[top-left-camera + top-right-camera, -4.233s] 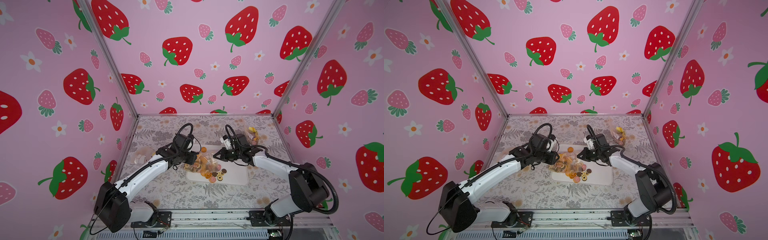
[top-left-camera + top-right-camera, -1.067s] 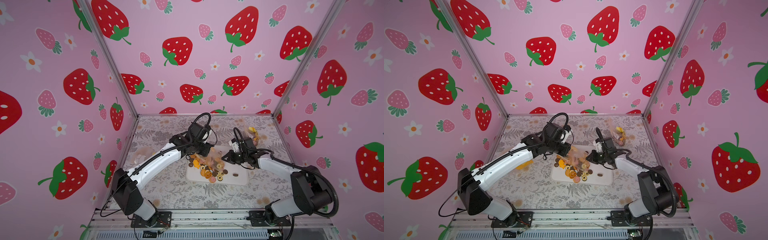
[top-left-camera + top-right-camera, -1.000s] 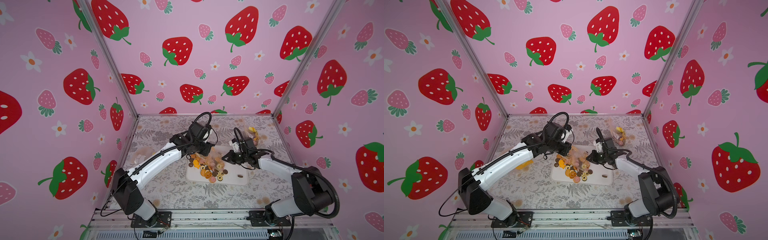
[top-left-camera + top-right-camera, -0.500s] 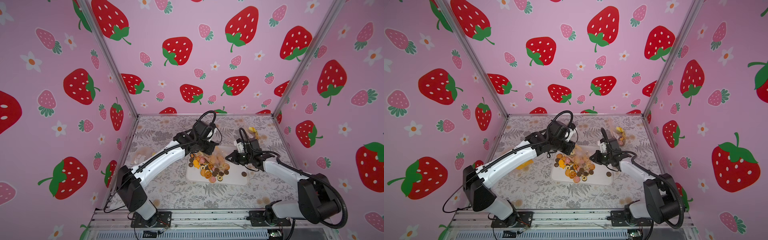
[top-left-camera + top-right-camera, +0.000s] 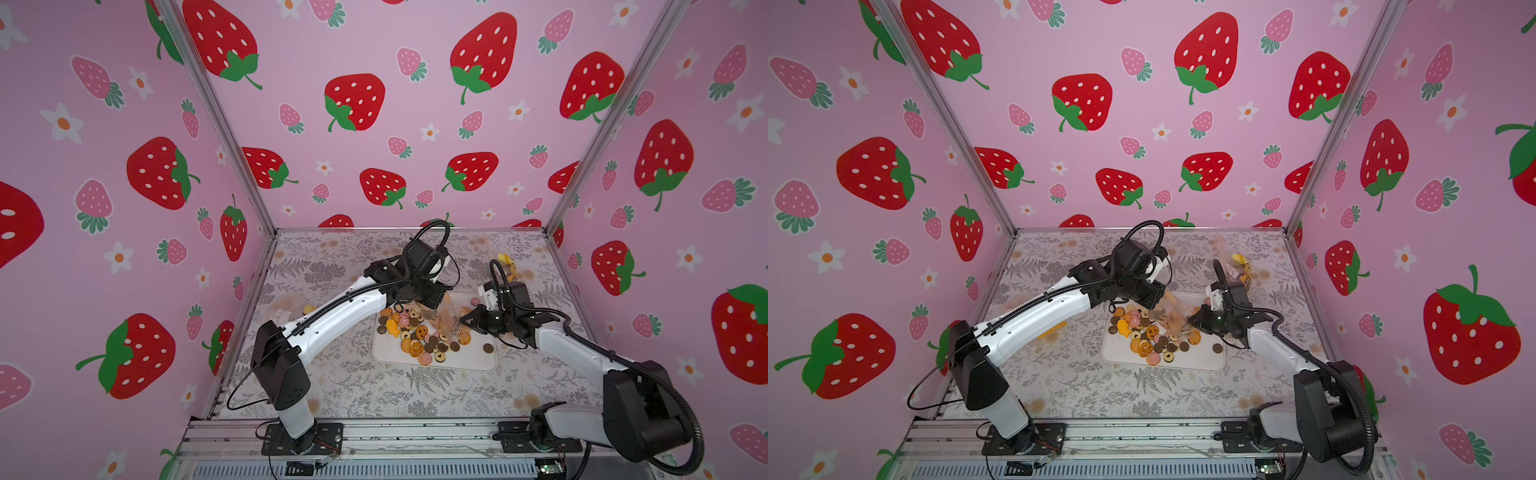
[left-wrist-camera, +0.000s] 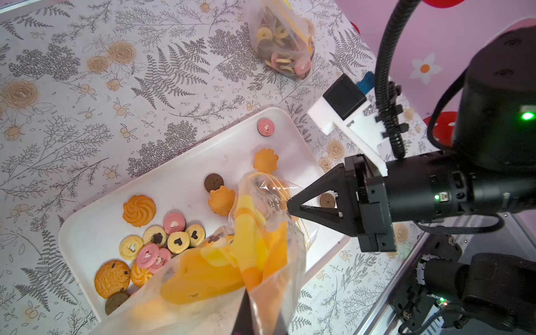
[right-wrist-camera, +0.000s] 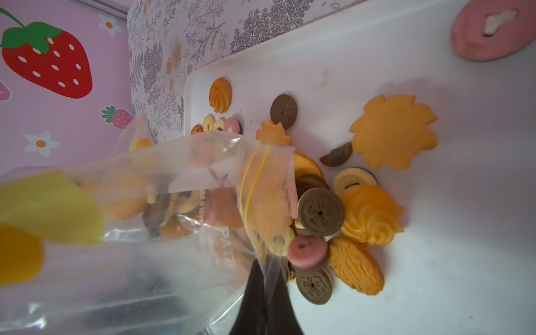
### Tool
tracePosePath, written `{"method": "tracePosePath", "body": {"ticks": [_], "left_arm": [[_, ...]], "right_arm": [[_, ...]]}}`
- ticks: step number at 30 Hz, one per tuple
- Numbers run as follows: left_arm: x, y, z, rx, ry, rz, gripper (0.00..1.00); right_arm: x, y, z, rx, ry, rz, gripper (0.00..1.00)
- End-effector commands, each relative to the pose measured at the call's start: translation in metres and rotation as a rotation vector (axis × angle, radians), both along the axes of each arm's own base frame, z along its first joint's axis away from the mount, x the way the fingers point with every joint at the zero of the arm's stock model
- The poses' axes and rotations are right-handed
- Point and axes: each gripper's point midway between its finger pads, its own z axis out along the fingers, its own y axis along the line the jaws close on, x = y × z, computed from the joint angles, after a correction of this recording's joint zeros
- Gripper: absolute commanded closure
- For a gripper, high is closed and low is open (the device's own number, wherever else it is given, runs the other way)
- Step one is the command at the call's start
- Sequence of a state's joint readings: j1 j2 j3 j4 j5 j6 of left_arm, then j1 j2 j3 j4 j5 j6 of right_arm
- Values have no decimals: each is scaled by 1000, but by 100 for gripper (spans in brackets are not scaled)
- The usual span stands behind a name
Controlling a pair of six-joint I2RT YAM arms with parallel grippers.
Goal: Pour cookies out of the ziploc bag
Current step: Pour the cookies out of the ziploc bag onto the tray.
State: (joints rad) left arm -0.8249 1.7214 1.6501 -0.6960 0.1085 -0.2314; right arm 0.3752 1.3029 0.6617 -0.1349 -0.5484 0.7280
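A clear ziploc bag [image 5: 446, 316] [image 5: 1173, 318] hangs tilted over the white tray [image 5: 478, 365] [image 5: 1202, 362], held from two sides. My left gripper [image 5: 436, 301] [image 5: 1160, 299] [image 6: 261, 322] is shut on the bag's raised end. My right gripper [image 5: 462, 321] [image 5: 1190, 321] [image 7: 265, 304] is shut on the yellow-striped rim at the mouth. Many cookies [image 5: 415, 338] [image 5: 1152, 338] [image 6: 162, 240] [image 7: 333, 217] lie in a heap on the tray below the mouth. More cookies are still in the bag [image 7: 174, 203] [image 6: 261, 232].
A second bag of cookies [image 5: 509, 266] [image 5: 1241, 266] [image 6: 284, 49] lies at the back right of the floral table. A clear bag with white and yellow print lies near the left wall. A metal rail [image 5: 395, 436] runs along the table's front edge.
The left arm has swung further right and back, raising its end of the bag. The right gripper has shifted right with the rim. The cookie heap on the tray has grown.
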Motion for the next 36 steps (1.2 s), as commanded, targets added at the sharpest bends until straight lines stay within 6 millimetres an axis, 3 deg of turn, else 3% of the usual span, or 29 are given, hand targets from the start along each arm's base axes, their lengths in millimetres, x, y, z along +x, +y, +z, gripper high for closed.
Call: {"method": "tracePosePath", "body": {"ticks": [1, 5, 11, 24, 36], "left_arm": [[2, -9, 29, -53, -53, -20, 100], [3, -12, 32, -52, -55, -27, 100], [4, -17, 40, -48, -62, -39, 100], [2, -23, 32, -30, -45, -50, 100], [5, -4, 51, 24, -104, -23, 100]], "right_arm": [[-2, -5, 6, 0, -14, -6, 100], [-1, -7, 10, 2, -18, -13, 86], [-1, -10, 13, 0, -21, -20, 80], [-1, -12, 10, 1, -13, -18, 80], [1, -10, 11, 6, -16, -12, 77]]}}
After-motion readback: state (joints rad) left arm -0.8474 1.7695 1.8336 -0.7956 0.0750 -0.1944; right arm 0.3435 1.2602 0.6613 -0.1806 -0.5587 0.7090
